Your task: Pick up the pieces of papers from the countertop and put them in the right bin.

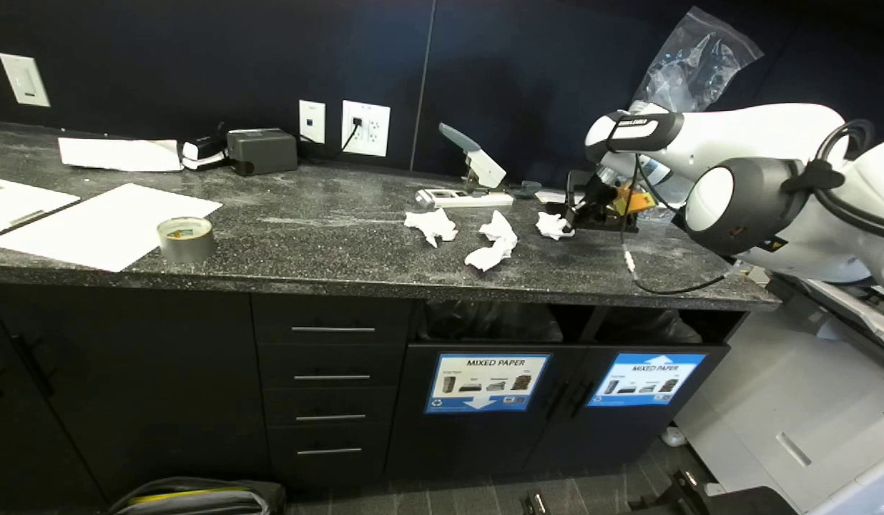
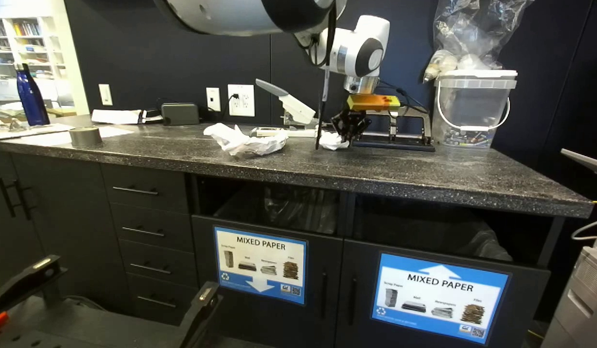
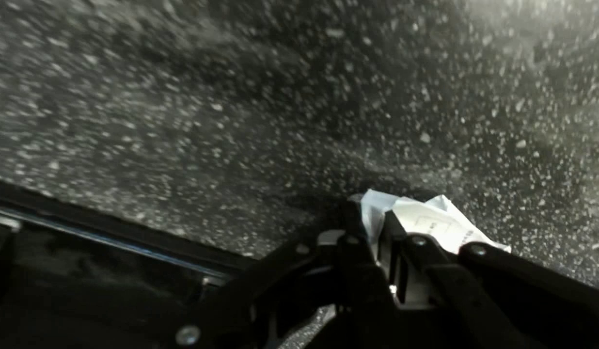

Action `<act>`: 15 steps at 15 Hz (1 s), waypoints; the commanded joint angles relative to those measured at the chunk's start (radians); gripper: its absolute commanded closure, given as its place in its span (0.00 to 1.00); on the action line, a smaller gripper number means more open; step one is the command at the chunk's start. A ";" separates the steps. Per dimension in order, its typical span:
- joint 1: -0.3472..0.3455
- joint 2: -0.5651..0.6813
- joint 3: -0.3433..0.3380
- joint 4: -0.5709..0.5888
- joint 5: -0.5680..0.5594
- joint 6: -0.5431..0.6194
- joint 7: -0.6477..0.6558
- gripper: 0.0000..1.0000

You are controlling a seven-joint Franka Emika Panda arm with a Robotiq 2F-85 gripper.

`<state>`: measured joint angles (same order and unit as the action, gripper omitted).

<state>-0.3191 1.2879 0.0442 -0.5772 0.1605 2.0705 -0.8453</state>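
Observation:
Three crumpled pieces of paper show on the dark speckled countertop (image 1: 320, 247): a left scrap (image 1: 433, 224), a middle scrap (image 1: 495, 242) and a right scrap (image 1: 553, 225). My gripper (image 3: 372, 220) is down at the right scrap, whose printed white paper (image 3: 433, 220) is pinched between the fingers and spreads past one of them. Whether that scrap still touches the counter I cannot tell. In an exterior view the gripper (image 2: 349, 128) sits just beside the same scrap (image 2: 333, 140). Below the counter's front edge is the right bin (image 2: 441, 295), its opening showing a clear liner (image 2: 487, 239).
A stapler (image 1: 478, 175) stands behind the scraps. Close by the gripper is a black-framed device (image 2: 395, 146), with a clear bucket (image 2: 475, 108) farther right. The left bin (image 2: 260, 263) adjoins the right one. A tape roll (image 1: 186, 239) and flat sheets (image 1: 106, 222) lie at the left.

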 commanded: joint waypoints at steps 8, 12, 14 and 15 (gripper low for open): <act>-0.077 -0.219 -0.095 -0.119 -0.059 -0.309 -0.060 0.87; -0.123 -0.309 -0.129 -0.234 -0.061 -0.334 -0.107 0.86; -0.143 -0.364 -0.146 -0.320 -0.066 -0.345 -0.137 0.86; -0.152 -0.394 -0.156 -0.368 -0.071 -0.349 -0.153 0.87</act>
<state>-0.4569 1.0212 -0.0905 -0.7639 0.1124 1.7351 -0.9509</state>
